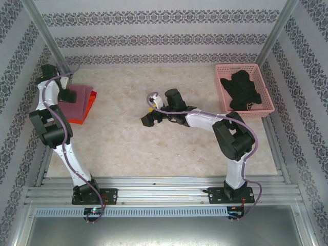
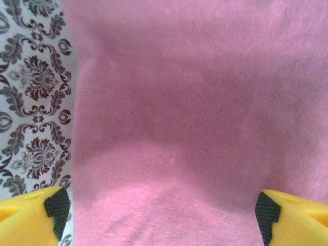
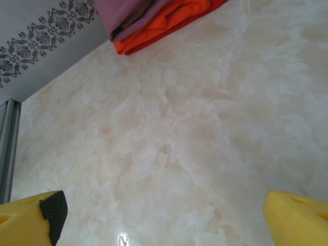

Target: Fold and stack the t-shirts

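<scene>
A folded maroon t-shirt (image 1: 82,94) is laid on a folded orange t-shirt (image 1: 83,114) at the marble table's (image 1: 154,148) far left. The left gripper (image 2: 163,207) is held over the maroon cloth, fingers released. The right gripper (image 3: 164,212) is held mid-table, fingers spread, grasping nothing. A pink basket (image 1: 221,87) of dark clothes is seen far right.

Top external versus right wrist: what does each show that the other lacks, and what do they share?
Top external: the pink basket of dark clothes at far right, and the left gripper above the maroon t-shirt. Right wrist: the right gripper close up, open over bare table. Shared: the maroon t-shirt lying on the orange t-shirt, and the marble table.
</scene>
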### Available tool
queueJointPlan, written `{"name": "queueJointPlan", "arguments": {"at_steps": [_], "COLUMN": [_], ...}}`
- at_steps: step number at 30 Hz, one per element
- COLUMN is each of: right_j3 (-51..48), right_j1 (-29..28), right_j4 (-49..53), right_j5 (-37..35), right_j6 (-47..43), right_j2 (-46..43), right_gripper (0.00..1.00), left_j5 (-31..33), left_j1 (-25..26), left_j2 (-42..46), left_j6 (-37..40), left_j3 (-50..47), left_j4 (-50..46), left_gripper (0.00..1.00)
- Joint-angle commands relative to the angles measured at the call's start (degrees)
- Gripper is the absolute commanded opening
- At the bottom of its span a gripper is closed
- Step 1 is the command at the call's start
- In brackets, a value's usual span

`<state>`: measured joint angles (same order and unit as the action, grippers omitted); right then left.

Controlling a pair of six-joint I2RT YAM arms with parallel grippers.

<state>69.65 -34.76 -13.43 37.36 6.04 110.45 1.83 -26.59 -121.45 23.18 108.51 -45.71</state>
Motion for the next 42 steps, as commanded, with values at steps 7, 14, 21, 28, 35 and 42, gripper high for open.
{"name": "queueJointPlan", "arguments": {"at_steps": [7, 14, 21, 28, 35, 42], "right_j3": [1.65, -0.67, -2.65, -4.97, -14.44, -25.86], "right_j1": [-0.57, -0.38, 0.22, 1.99, 9.29, 18.89], "right_j4": [0.1, 0.09, -0.36, -1.01, -4.38, -3.56], "right_j5": [0.26, -1.15, -2.21, -5.2, -11.72, -27.83], "right_j6": [1.13, 0.81, 1.17, 1.81, 8.93, 7.76], "right_j2": [1.61, -0.09, -1.38, -5.42, -16.09, -30.09], "right_gripper": [0.98, 0.98, 0.98, 0.98, 0.98, 0.98], "left_j5": [-5.11, -12.73, -21.48, -24.23, -14.23, 0.16], "left_j1": [4.43, 3.46, 1.32, 1.5, 7.01, 24.71], "left_j2": [6.9, -2.99, -6.89, 1.72, 21.9, 37.38], "left_j6": [-11.55, -20.9, -26.63, -28.2, -31.59, -26.92], "left_j3": [-4.12, 1.87, 0.39, -8.18, -31.24, -56.86], "left_j4": [9.54, 8.16, 11.03, 19.84, 36.99, 50.39], "left_gripper": [1.0, 1.0, 1.0, 1.0, 1.0, 1.0]}}
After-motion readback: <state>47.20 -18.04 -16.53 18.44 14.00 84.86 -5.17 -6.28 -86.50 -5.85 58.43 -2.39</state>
